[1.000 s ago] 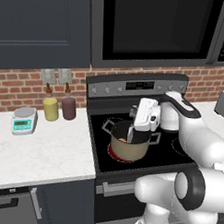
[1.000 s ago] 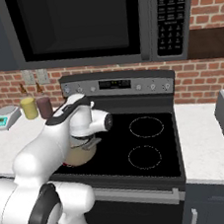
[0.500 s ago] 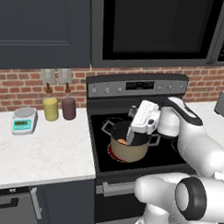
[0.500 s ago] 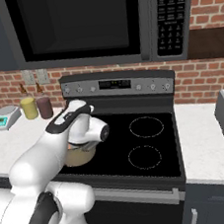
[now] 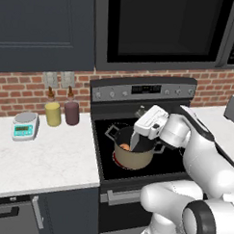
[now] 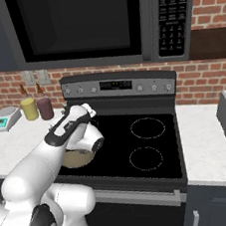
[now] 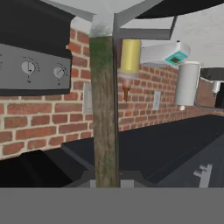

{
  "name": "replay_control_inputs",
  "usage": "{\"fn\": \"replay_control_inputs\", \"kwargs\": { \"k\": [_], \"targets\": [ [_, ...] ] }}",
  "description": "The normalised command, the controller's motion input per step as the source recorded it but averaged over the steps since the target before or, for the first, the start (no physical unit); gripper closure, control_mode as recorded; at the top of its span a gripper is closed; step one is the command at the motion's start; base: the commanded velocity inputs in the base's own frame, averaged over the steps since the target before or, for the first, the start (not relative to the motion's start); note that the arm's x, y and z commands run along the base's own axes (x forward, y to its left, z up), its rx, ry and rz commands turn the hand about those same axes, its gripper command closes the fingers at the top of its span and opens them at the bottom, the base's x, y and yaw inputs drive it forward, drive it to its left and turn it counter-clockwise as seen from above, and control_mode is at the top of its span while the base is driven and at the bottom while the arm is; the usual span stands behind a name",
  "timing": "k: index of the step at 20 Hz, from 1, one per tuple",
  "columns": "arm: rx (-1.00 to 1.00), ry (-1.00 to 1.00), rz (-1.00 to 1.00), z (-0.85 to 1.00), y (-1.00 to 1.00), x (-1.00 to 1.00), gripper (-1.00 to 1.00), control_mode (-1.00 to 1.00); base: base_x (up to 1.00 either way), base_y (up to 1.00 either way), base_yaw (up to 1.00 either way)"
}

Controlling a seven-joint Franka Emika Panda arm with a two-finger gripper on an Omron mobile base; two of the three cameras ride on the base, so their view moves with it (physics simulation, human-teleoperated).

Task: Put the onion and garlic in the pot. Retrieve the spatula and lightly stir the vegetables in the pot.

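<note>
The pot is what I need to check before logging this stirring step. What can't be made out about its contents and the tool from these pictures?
- Garlic: not discernible in the pot in the left base view; only the onion shows, and the tool's white body covers the rest.
- Pot in the right base view: mostly behind the arm; only a tan sliver shows.
- Tool's fingers: mostly out of sight in both base views.
- Spatula: the hand view shows only a blurred strip, its blade end only partly seen.
</note>
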Motion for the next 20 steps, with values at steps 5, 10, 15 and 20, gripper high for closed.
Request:
{"fn": "replay_control_inputs", "kwargs": {
  "k": [5, 10, 15, 20],
  "targets": [
    [0.2, 0.0, -0.15, 0.08, -0.02, -0.13, 1.0, -1.0, 0.0, 0.0, 0.0],
    [0.07, 0.0, -0.07, -0.04, -0.24, -0.12, 1.0, -1.0, 0.0, 0.0, 0.0],
    [-0.02, 0.0, 0.0, -0.03, -0.4, -0.01, 1.0, -1.0, 0.0, 0.0, 0.0],
    [-0.03, 0.01, 0.04, 0.34, -0.42, -0.05, 1.0, -1.0, 0.0, 0.0, 0.0]
  ]
}}
